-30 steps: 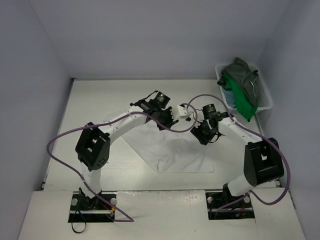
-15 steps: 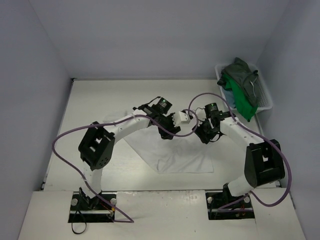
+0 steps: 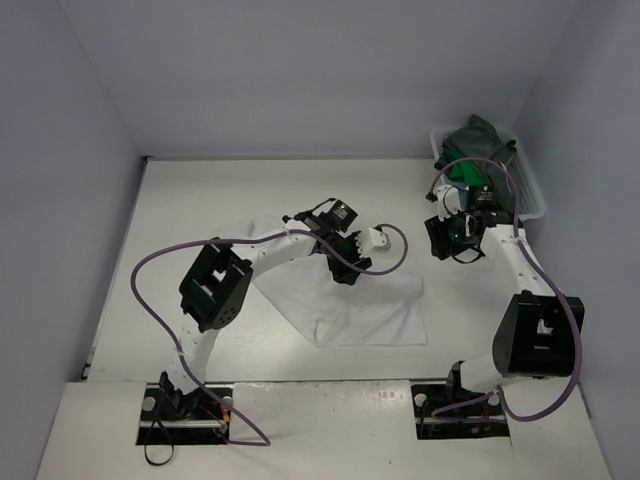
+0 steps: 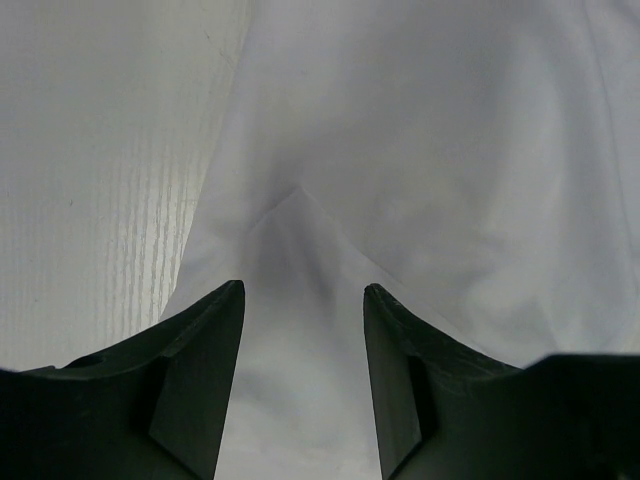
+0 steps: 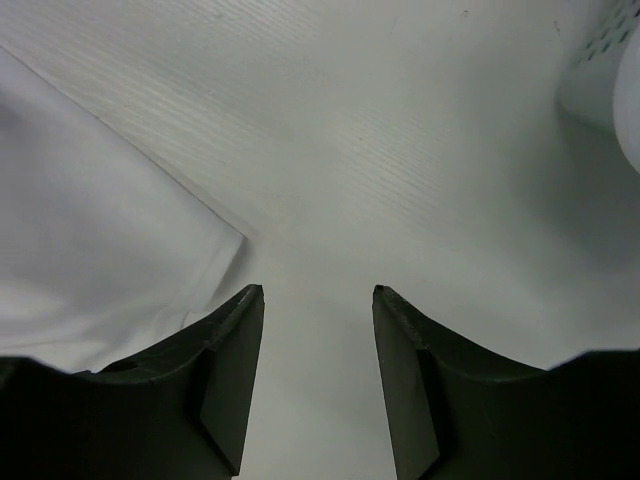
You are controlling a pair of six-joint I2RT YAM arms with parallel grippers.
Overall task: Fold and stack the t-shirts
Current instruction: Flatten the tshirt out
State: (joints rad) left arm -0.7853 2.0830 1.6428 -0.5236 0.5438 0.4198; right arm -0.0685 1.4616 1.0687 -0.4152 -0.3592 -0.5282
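From above, the white shirt (image 3: 350, 305) lies flat on the bench (image 3: 200, 200) as a rough trapezoid, with one edge running diagonally. It looks part-folded, though its layers are hard to read from this height. The left gripper (image 3: 345, 268) hangs over the shirt's far edge. The right gripper (image 3: 445, 240) sits beyond the shirt's far right corner, on the side toward the basket (image 3: 530, 195). In the basket, well apart from the white shirt, a bright green shirt (image 3: 470, 172) and a dark shirt (image 3: 480, 135) are heaped.

I judge that the white shirt's folding is the step in hand. The next move calls for a fresh pinch on an edge or corner, low enough to catch the top layer only.

In the left wrist view, the left gripper (image 4: 302, 295) stands about half open with nothing between its jaws. It points down at the shirt just inside its edge, where a soft crease peaks.

In the right wrist view, the right gripper (image 5: 318, 292) is likewise parted and empty. It is over bare bench just beside the shirt's corner.
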